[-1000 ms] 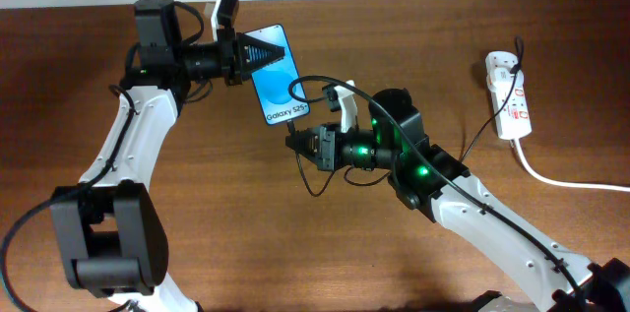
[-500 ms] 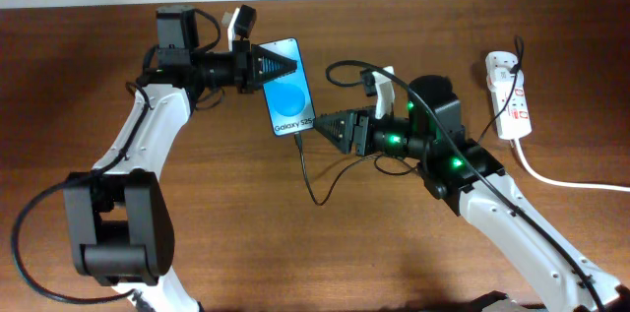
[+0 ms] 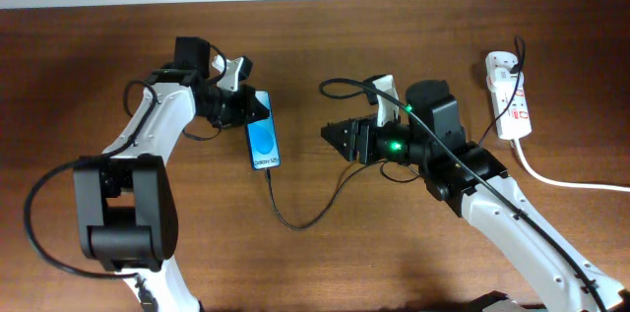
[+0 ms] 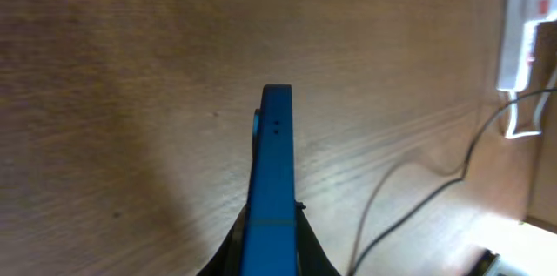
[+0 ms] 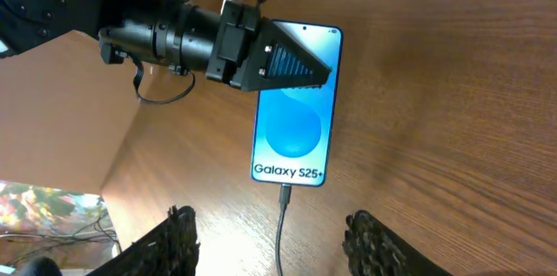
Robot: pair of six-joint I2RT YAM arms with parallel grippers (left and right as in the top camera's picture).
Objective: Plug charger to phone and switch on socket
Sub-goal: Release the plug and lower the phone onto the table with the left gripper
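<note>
The phone [image 3: 263, 143] is gripped by the left tool [image 3: 254, 113] — the charger [image 5: 284, 196] is plugged into its bottom end. The right tool [image 3: 329, 138] is part open, nothing held. The socket [image 3: 510, 95] is seen far right.

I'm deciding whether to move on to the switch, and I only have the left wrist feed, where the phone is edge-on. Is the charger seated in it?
Observer: Yes. In the right wrist view the charger has its plug in the bottom edge of the phone, just below the Galaxy S25+ text.
Operator: Is the right arm holding the cable?
Observer: No. Overhead, the right gripper is open and empty, apart from the phone.
Operator: And the socket?
Observer: Overhead, the socket lies far to the right, well apart from the right gripper.
</note>
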